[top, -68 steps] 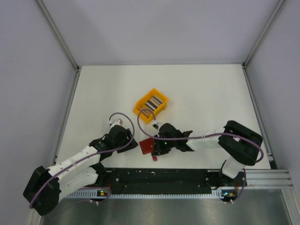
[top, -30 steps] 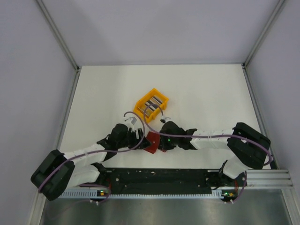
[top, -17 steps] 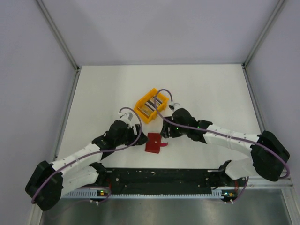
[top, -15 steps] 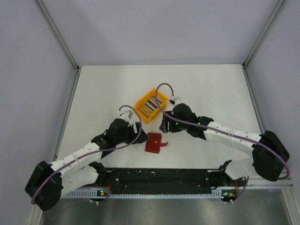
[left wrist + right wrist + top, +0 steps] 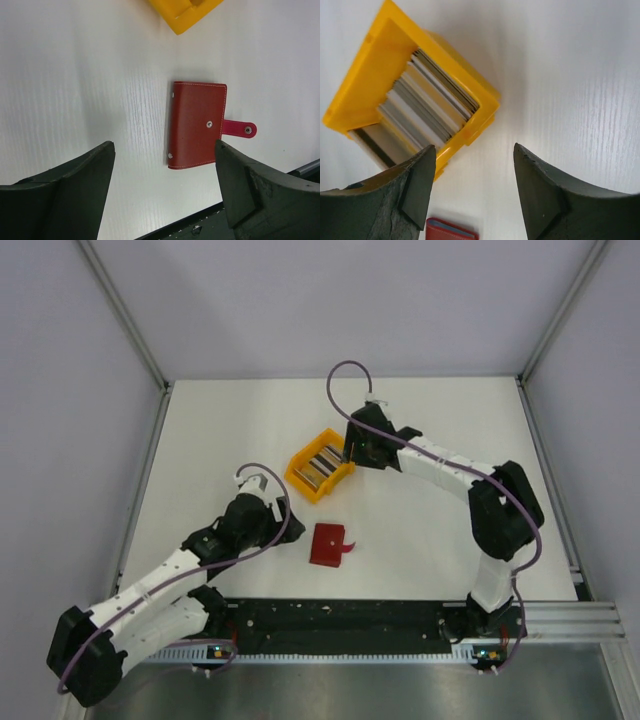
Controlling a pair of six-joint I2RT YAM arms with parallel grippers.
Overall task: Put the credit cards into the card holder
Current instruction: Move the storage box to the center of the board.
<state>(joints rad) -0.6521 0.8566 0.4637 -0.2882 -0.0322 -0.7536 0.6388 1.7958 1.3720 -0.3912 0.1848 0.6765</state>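
The dark red card holder (image 5: 326, 543) lies flat and folded on the white table, its snap tab sticking out to the right, unfastened. From the left wrist it shows as the card holder (image 5: 197, 125), just beyond my open left gripper (image 5: 162, 147), which touches nothing. The credit cards (image 5: 322, 462) stand on edge, grey and silver, in a yellow bin (image 5: 300, 477). My right gripper (image 5: 352, 448) hovers open and empty beside the bin's right side. In the right wrist view the cards (image 5: 427, 107) sit up left of that gripper (image 5: 473, 146). The holder's edge (image 5: 451, 231) shows at the bottom.
The yellow bin (image 5: 375, 70) stands mid-table, behind the card holder; its corner (image 5: 185, 15) shows at the top of the left wrist view. A black rail (image 5: 340, 620) runs along the near table edge. Metal frame posts stand at the back corners.
Both grippers were at the card holder a second ago. The right one opened, let it go and swung back to the bin. The left arm drew back left. The holder now lies alone.
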